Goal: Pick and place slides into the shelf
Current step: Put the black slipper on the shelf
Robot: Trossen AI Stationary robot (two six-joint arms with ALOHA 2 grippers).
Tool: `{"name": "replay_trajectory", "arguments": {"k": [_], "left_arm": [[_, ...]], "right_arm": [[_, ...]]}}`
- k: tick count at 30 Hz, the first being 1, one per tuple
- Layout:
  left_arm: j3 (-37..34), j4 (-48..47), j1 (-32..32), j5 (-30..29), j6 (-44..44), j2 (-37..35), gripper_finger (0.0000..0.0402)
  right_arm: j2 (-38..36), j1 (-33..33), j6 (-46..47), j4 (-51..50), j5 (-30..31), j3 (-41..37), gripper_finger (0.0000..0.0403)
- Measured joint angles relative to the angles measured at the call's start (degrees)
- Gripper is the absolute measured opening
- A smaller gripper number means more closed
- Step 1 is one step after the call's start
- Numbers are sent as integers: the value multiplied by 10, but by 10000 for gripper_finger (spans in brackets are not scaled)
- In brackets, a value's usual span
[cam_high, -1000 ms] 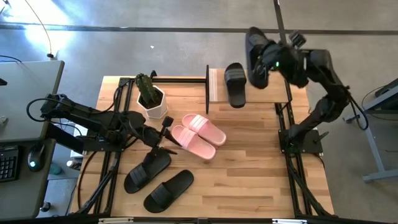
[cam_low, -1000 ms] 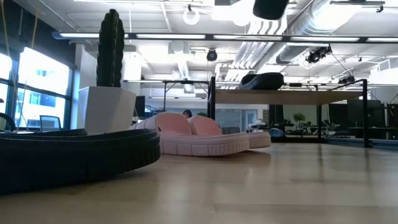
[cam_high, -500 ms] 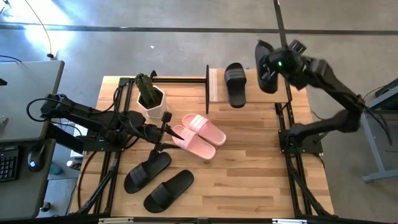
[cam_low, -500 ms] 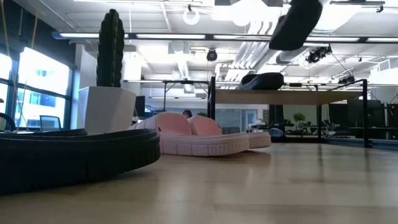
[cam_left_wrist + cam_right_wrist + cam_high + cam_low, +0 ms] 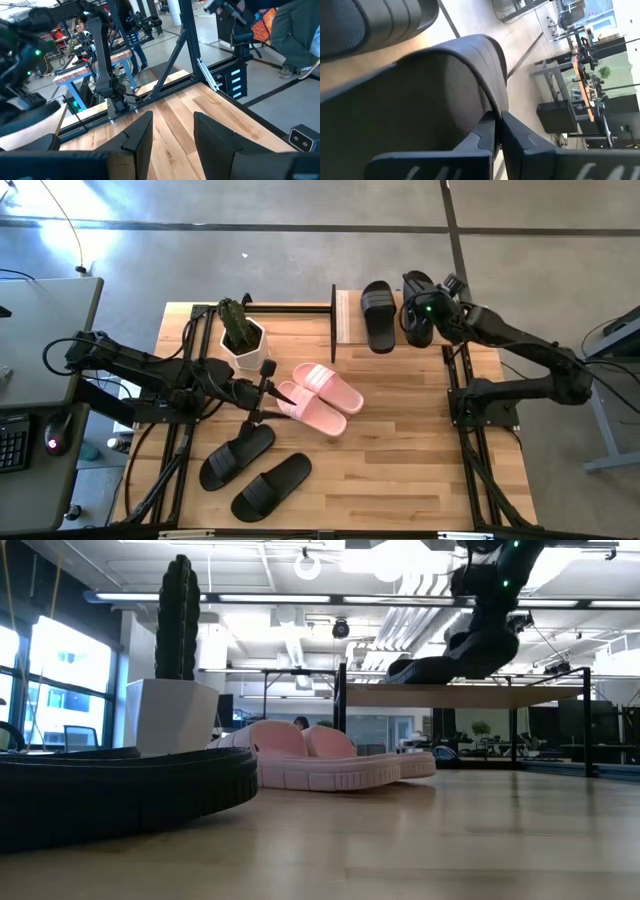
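Your right end effector [image 5: 420, 320] is clamped shut on a black slide [image 5: 415, 308], lowering it onto the shelf [image 5: 345, 320] top, right of the one already there [image 5: 377, 315]. Next, settle it flat and release. Your left end effector [image 5: 262, 392] waits part-open, empty, beside the pink pair [image 5: 318, 398].

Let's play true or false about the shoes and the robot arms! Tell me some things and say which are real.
1. The right end effector is shut on a black slide over the shelf. True.
2. Both pink slides are on the shelf. False: they lie on the table.
3. One black slide already lies on the shelf's top board. True.
4. The left end effector holds a pink slide. False: its fingers are open and hold nothing, beside the pink pair.
5. The cactus pot sits on the shelf. False: it stands on the table.
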Motion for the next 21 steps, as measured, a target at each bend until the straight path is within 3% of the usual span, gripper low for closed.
{"name": "replay_trajectory", "arguments": {"k": [5,21], "left_arm": [[0,0,0,-12,0,0,129],[0,-3,0,-15,0,0,129]], "right_arm": [[5,-13,-26,45,-12,-29,0],[58,-1,-28,47,-36,-29,0]]}}
